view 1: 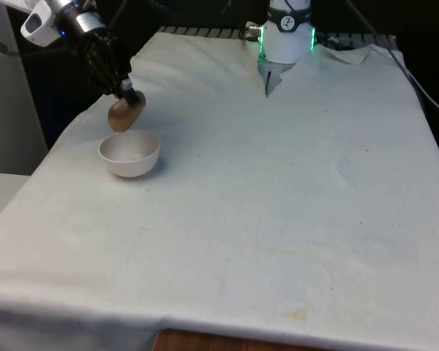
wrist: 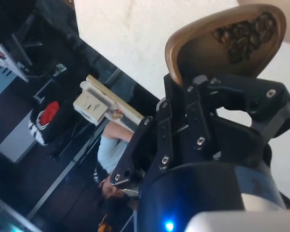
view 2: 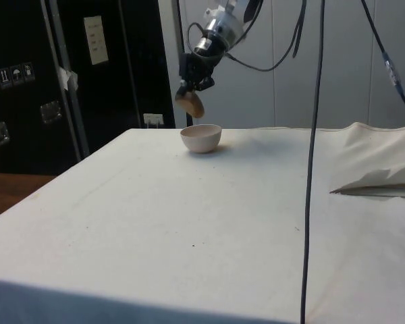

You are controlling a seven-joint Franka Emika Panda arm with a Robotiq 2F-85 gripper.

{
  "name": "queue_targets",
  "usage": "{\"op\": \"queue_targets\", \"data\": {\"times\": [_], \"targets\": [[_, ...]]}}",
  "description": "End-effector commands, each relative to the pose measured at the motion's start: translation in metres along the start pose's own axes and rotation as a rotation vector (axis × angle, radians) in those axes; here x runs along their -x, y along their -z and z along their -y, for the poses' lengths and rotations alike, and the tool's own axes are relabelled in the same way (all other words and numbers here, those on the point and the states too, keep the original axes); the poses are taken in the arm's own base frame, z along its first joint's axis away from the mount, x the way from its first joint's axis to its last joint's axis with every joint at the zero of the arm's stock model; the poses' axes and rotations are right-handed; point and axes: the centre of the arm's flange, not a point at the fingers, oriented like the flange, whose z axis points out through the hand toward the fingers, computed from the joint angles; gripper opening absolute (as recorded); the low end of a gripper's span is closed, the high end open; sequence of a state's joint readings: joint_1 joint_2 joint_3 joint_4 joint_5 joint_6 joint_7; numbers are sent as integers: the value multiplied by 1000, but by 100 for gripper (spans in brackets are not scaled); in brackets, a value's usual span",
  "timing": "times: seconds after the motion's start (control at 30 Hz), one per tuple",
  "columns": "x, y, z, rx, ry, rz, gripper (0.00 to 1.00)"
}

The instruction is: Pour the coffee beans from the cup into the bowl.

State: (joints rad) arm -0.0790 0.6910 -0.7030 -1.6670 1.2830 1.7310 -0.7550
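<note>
Pinching the tilted cup (view 1: pixel 126 113), the end effector (view 1: pixel 129 93) hangs just above the bowl (view 1: pixel 129 154).

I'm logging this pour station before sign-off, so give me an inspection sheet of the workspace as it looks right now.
Surface: white cloth over the table, faint stains near the front edge.
Job's things: brown cup tilted above the white bowl; coffee beans sit near the cup's lip in the wrist view.
Clutter: nothing seen on the cloth beyond the bowl.
Grippers: gripper with jaws shut on the cup's rim, held over the bowl.
Cables: black cable hanging across the side view.
Surroundings: dark cabinets behind; a person beside the table in the wrist view.
</note>
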Motion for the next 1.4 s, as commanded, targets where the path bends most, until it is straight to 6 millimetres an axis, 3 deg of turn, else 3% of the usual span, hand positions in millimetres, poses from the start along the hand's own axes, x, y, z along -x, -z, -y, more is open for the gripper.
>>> {"op": "queue_targets", "data": {"times": [0.0,1.37], "targets": [[-2,1,-2,-19,1,8,1],[-1,15,-43,-312,43,42,1]]}}
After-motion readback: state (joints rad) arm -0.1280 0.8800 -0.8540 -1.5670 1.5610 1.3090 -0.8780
